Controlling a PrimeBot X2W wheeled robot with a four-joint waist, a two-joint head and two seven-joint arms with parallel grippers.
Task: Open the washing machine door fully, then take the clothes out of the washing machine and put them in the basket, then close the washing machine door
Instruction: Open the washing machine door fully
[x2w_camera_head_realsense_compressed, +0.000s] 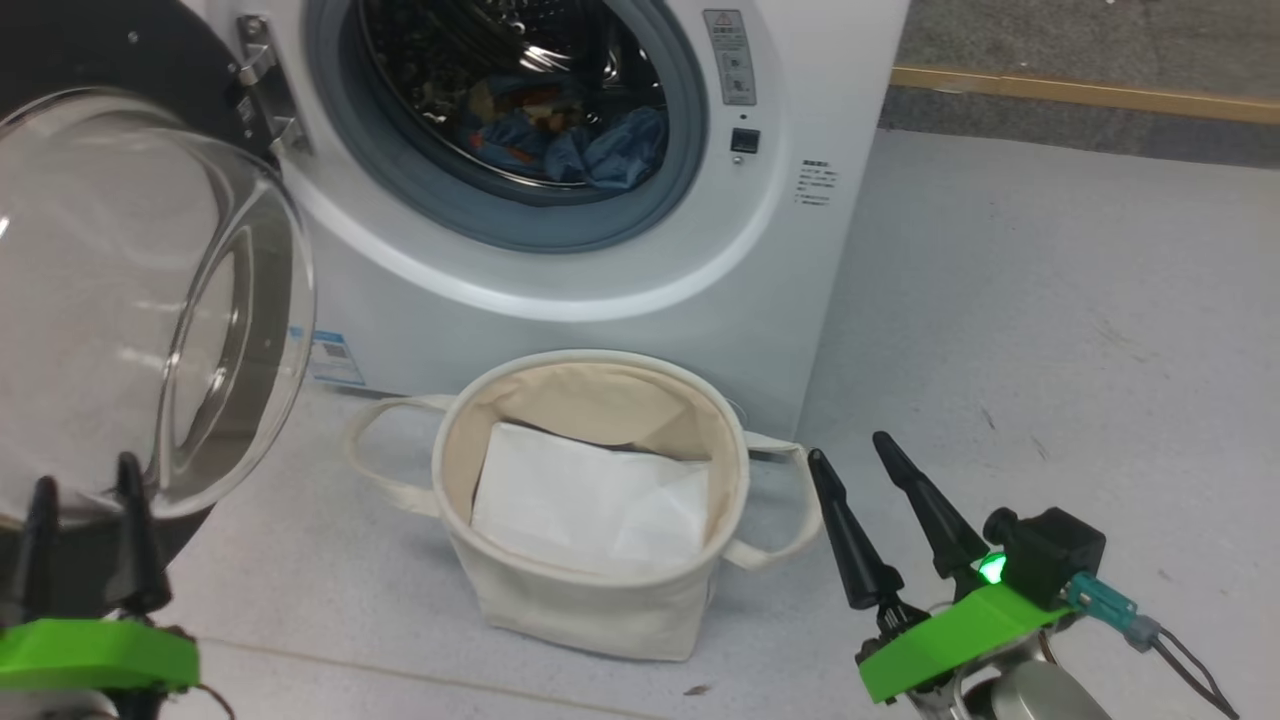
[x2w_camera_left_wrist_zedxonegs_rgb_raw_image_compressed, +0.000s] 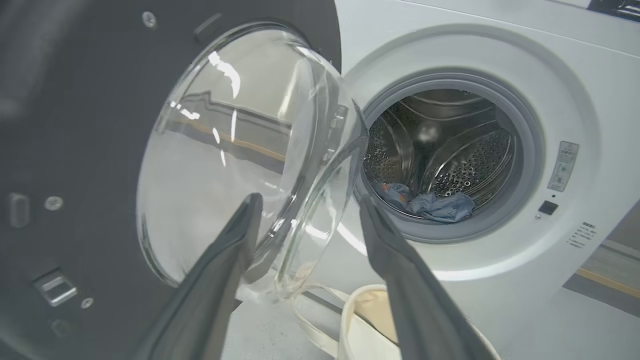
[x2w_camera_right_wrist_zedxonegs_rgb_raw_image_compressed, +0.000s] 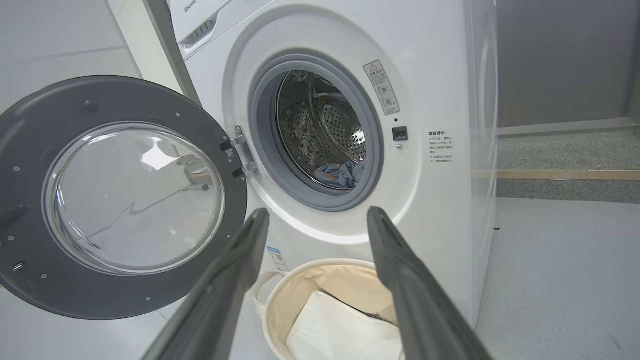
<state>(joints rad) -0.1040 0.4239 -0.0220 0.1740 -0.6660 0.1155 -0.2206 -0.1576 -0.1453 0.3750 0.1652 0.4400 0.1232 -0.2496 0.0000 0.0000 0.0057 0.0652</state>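
Clothes (x2w_camera_head_realsense_compressed: 610, 145) are lodged inside the washing machine (x2w_camera_head_realsense_compressed: 600, 300); the basket (x2w_camera_head_realsense_compressed: 580, 600) is set before it, the door (x2w_camera_head_realsense_compressed: 150, 300) at left.

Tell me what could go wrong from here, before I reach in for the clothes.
1. The left gripper looks close to the washing machine door; a move could knock it back toward the opening.
2. The clothes lie low inside, behind the grey rubber ring; the right gripper may snag it reaching in.
3. The soft basket could tip if an arm brushes it.
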